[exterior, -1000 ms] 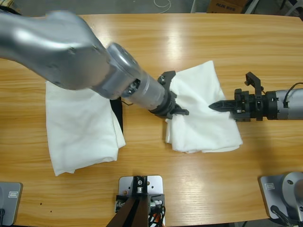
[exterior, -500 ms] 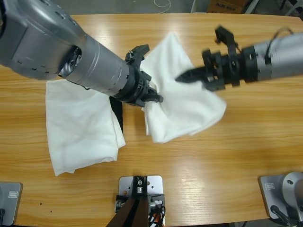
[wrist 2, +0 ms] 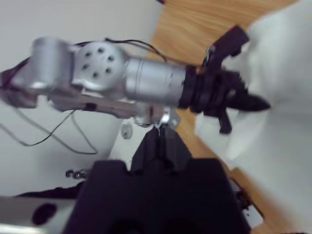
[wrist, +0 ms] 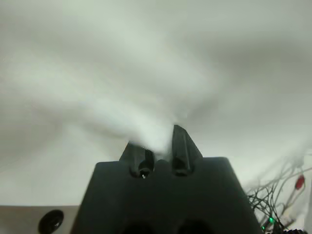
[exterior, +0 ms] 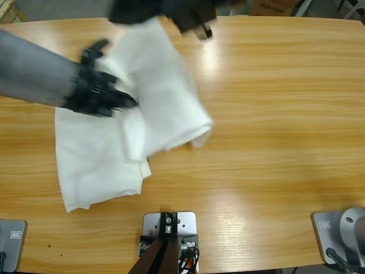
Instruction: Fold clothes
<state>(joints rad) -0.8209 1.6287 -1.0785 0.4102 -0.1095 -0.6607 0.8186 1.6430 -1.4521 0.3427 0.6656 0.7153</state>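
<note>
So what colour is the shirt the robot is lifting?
White: the lifted shirt shows best in the high view.

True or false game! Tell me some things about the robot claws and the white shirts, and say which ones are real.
1. There are two white shirts. True: a lifted shirt and a flat shirt.
2. The lifted shirt hangs over the table's right half. False: it is over the left half, partly above the flat shirt.
3. The left claw is shut on the lifted shirt. True.
4. The flat shirt lies at the right end of the table. False: it lies at the left end.
</note>
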